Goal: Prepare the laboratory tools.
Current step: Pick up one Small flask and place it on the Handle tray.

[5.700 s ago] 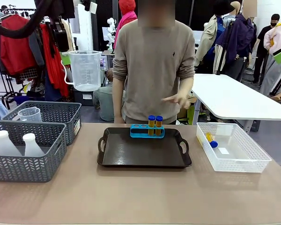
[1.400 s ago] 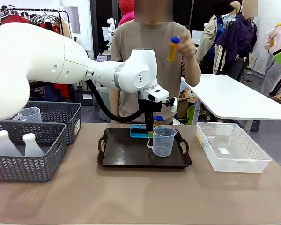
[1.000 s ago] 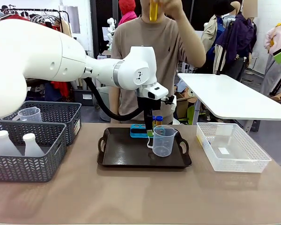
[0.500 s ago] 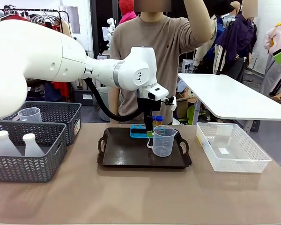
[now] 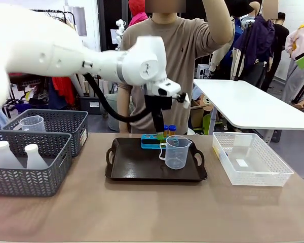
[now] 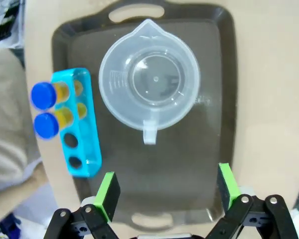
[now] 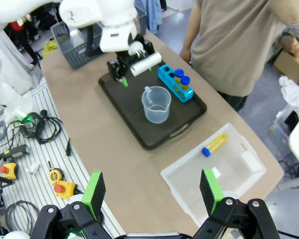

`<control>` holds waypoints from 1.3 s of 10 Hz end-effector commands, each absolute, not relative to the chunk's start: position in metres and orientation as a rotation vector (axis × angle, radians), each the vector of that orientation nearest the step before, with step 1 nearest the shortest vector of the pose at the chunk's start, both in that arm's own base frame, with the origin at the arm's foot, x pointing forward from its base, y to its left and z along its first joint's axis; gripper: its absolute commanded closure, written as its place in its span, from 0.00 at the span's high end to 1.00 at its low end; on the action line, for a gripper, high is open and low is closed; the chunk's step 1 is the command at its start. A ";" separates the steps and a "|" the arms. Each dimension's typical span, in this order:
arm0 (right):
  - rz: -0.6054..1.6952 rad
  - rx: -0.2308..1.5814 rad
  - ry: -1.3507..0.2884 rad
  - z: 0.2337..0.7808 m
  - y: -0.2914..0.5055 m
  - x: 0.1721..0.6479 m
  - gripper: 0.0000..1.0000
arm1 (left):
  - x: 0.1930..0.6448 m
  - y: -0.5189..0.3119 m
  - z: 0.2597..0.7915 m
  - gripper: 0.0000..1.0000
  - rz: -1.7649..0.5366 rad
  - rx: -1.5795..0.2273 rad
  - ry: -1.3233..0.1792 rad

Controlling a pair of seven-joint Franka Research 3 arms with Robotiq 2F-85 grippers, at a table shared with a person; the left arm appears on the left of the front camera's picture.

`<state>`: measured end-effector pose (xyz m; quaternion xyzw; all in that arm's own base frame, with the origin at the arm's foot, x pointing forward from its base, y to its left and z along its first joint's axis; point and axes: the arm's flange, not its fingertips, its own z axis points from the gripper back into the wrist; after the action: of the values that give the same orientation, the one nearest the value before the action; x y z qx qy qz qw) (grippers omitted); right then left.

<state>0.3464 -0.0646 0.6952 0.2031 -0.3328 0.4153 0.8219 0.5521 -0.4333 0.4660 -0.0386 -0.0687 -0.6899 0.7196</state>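
Left fingers (image 6: 108, 194) higher, clear of beaker (image 6: 148, 87).

Top view: a clear beaker (image 6: 149, 87) stands upright on the black tray (image 6: 184, 167), handle toward the left claw (image 6: 167, 191), whose green pads are spread wide around nothing. At the tray's far side, a blue rack (image 6: 83, 142) holds two blue-capped tubes (image 6: 43, 95) beside two open holes.

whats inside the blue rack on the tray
Two amber tubes with blue caps stand in the blue rack, in two neighbouring holes at one end; the other two holes are empty. The tubes' bottoms are hidden inside the rack.
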 end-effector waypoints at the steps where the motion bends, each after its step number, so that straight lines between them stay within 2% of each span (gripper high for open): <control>1: 0.903 0.455 -0.731 0.697 -0.064 0.347 1.00 | 0.515 -0.399 0.506 1.00 -1.410 -0.086 -0.176; 4: 0.903 0.455 -0.731 0.697 -0.064 0.347 1.00 | 0.477 -0.354 0.568 1.00 -1.136 0.075 -0.204; 7: 0.903 0.455 -0.731 0.697 -0.064 0.347 1.00 | 0.453 -0.291 0.612 1.00 -0.814 0.094 -0.228; 11: 0.903 0.455 -0.731 0.697 -0.064 0.347 1.00 | 0.434 -0.214 0.625 1.00 -0.523 0.039 -0.219; 13: 0.903 0.455 -0.731 0.697 -0.064 0.347 1.00 | 0.427 -0.199 0.631 1.00 -0.492 0.021 -0.245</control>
<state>0.3463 -0.0649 0.6953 0.2028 -0.3328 0.4150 0.8221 0.4378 -0.1979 0.6356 0.0200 -0.1057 -0.2515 0.9618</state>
